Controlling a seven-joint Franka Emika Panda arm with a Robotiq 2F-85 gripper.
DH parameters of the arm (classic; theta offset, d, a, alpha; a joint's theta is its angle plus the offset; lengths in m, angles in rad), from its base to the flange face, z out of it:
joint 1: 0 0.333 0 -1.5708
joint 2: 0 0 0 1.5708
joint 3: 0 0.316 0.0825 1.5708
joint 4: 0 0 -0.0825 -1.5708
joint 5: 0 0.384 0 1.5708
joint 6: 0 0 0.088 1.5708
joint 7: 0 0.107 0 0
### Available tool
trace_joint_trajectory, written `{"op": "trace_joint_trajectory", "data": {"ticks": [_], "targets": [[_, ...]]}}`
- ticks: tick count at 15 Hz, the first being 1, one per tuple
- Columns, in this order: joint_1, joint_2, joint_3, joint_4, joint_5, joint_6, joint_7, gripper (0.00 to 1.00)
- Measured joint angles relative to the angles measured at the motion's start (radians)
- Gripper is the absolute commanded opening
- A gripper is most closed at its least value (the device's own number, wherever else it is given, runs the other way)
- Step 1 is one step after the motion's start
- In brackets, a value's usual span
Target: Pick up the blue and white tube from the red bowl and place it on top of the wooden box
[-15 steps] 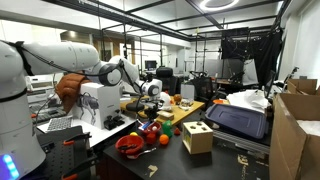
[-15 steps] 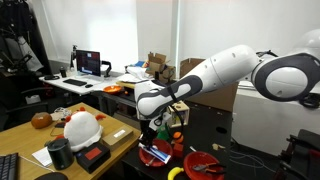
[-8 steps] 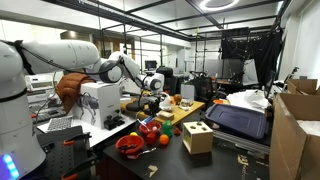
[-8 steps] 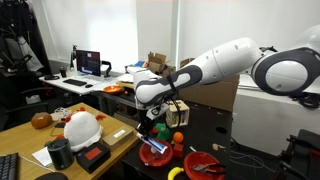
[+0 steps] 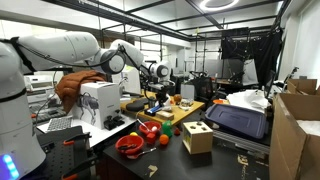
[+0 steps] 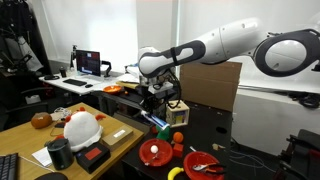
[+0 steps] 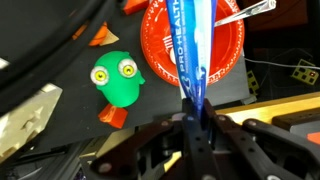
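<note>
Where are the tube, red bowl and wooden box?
blue and white tube [image 7: 194, 50]: wrist view, mid-body.
red bowl [image 7: 155, 45]: wrist view, bare left inner side.
wooden box [image 5: 197, 143]: in an exterior view, front side.

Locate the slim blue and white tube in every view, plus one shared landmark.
In an exterior view: the blue and white tube hangs slanted from the gripper, above the round red bowl.
In an exterior view: too small to see; look under the gripper, left of centre.
Wrist view: tube runs from top centre into the gripper, over the bowl.
Shared landmark: the red bowl.
</note>
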Motion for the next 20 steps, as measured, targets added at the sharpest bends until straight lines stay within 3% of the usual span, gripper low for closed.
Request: {"op": "trace_joint_trajectory", "data": {"ticks": [12,20], "targets": [[-0.140,-0.013,-0.068,-0.017,-0.001,-0.032,0.254,0.03],[-0.250,-0.022,-0.073,-0.107,0.001,-0.032,0.380,0.03]]}}
